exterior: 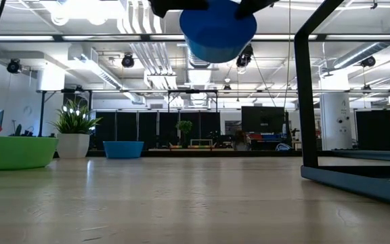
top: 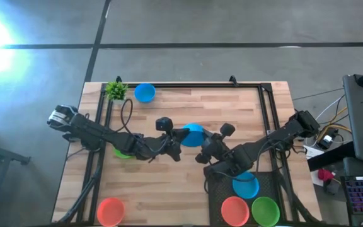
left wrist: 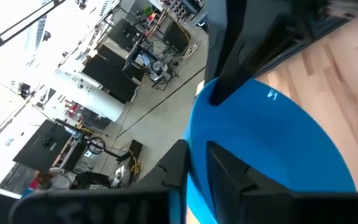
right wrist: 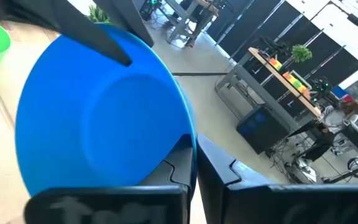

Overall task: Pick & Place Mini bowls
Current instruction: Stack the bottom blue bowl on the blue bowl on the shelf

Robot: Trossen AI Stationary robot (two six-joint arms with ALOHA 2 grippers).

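Bowl in blue [top: 195,133] hangs above the table's [top: 169,183] middle, pinched at opposite rims by both grippers. The right gripper [top: 201,156] is clamped on its rim, one finger [right wrist: 173,168] inside the bowl, the other outside. The left gripper [top: 179,135] has the far rim between its fingers [left wrist: 229,180]; whether they press or have loosened, I cannot tell. Another blue bowl [top: 145,93] sits well apart beside the potted plant [top: 115,90].
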